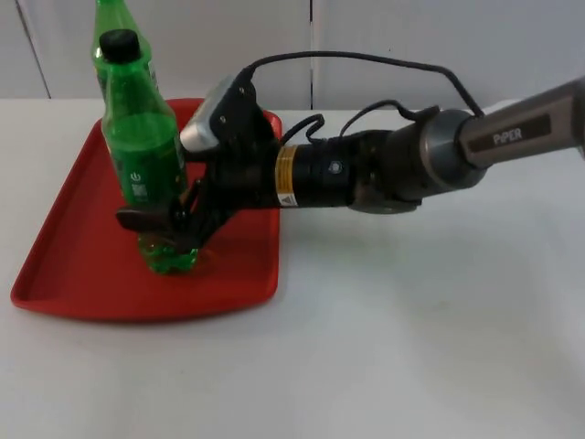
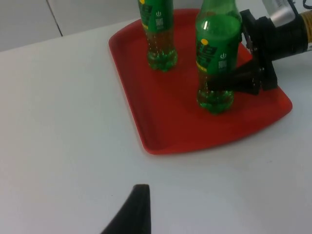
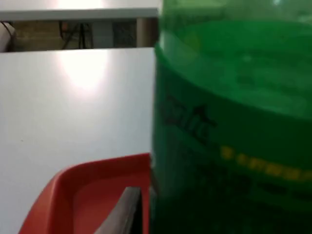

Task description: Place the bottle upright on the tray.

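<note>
Right gripper (image 1: 157,229): my fingers are open low around the near bottle, one finger (image 1: 137,218) showing across its front just above the base. My arm reaches in from the right, over the tray's right rim.
Near bottle (image 1: 142,155): green, black cap on, standing upright on the tray; from the left wrist view its base looks to be resting on the red floor, in the half nearer the camera.
Tray (image 1: 64,256): red, shallow-walled, flat on the white table (image 1: 411,347), at the left of the top view.
Step in hand: I judge the bottle is placed and what remains is drawing my open gripper away. To do it well I should keep my fingers open so neither one drags the bottle sideways, and draw straight back to the right, staying level until I am past the rim.
Risk: the bottle is tall and narrow-based; a finger catching the label could tip it.
Far bottle (image 1: 111,23): a second green one, upright at the tray's back, just behind mine; I must not nudge mine into it.
Left gripper (image 2: 131,214): waits over bare table near the tray; I cannot tell how its fingers stand.
</note>
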